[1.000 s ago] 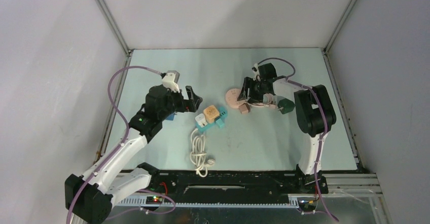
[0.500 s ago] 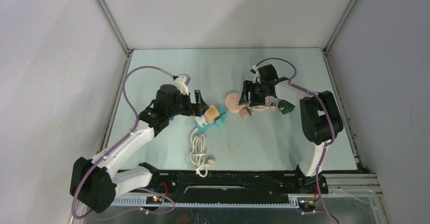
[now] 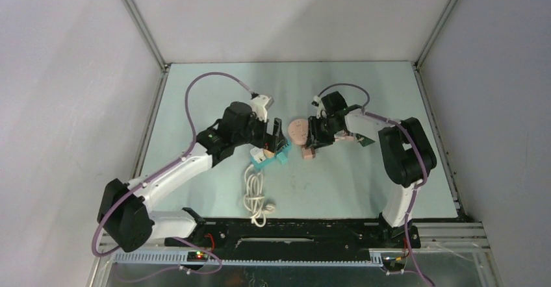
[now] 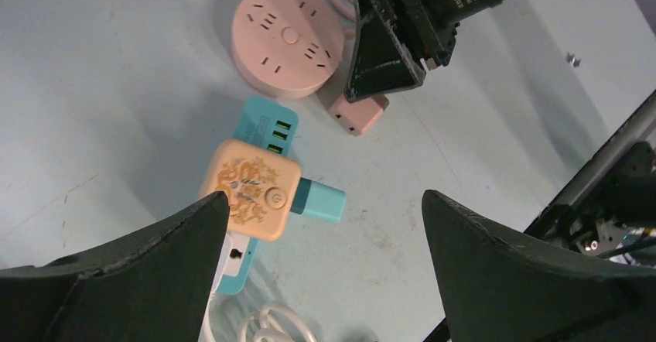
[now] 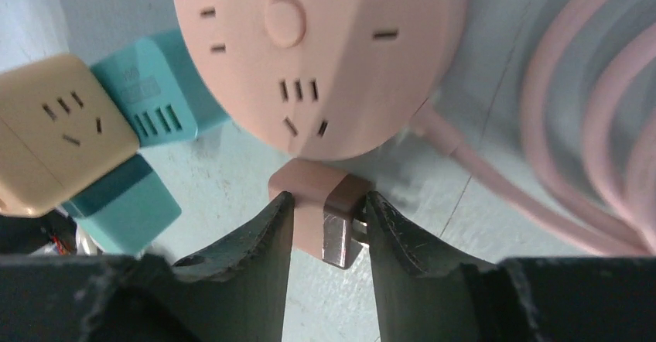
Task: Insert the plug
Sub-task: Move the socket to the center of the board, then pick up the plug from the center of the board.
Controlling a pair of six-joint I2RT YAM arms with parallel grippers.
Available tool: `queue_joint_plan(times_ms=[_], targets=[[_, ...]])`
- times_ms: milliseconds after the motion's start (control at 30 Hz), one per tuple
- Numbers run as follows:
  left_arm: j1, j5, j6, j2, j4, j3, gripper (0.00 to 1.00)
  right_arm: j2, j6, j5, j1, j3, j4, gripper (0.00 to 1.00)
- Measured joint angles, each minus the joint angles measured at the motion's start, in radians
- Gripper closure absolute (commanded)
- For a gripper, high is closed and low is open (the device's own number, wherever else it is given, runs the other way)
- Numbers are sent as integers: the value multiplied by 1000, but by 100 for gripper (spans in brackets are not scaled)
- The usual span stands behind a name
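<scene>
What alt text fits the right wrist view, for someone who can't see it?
The right gripper pinches a small pink plug on the pale table, just below a round pink socket. A pink cable curves at the right; a beige cube and a teal strip sit at the left.

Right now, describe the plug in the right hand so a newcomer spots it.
At the table's centre sits a round pink socket hub. At its near edge, between the right hand's fingers, lies the pink plug: small and boxy, unlike the beige cube adapter and teal strip to its left.
</scene>
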Motion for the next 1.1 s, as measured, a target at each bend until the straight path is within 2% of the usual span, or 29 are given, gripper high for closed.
queue_joint_plan(times_ms=[67, 100, 233, 433, 567, 767, 900, 1033, 1100], targets=[[-26, 0, 28, 26, -6, 19, 3, -20, 2, -13, 5, -32, 3, 52], [-36, 1, 42, 39, -8, 29, 3, -40, 1, -15, 4, -55, 4, 46], [-82, 6, 118, 125, -34, 96, 5, -173, 5, -22, -40, -158, 0, 36], [-158, 32, 286, 336, -106, 289, 11, -465, 10, -31, -195, -286, 30, 35], [-207, 47, 404, 499, -166, 425, 16, -575, 17, -47, -296, -369, 50, 35], [-252, 64, 542, 689, -253, 575, 19, -605, 17, -90, -359, -466, 43, 35], [-270, 40, 584, 806, -284, 633, 22, -613, 16, -114, -375, -493, 40, 35], [-281, -22, 602, 877, -289, 642, 32, -618, 16, -133, -386, -494, 41, 35], [-284, -40, 607, 890, -287, 643, 42, -620, 16, -137, -392, -494, 41, 35]])
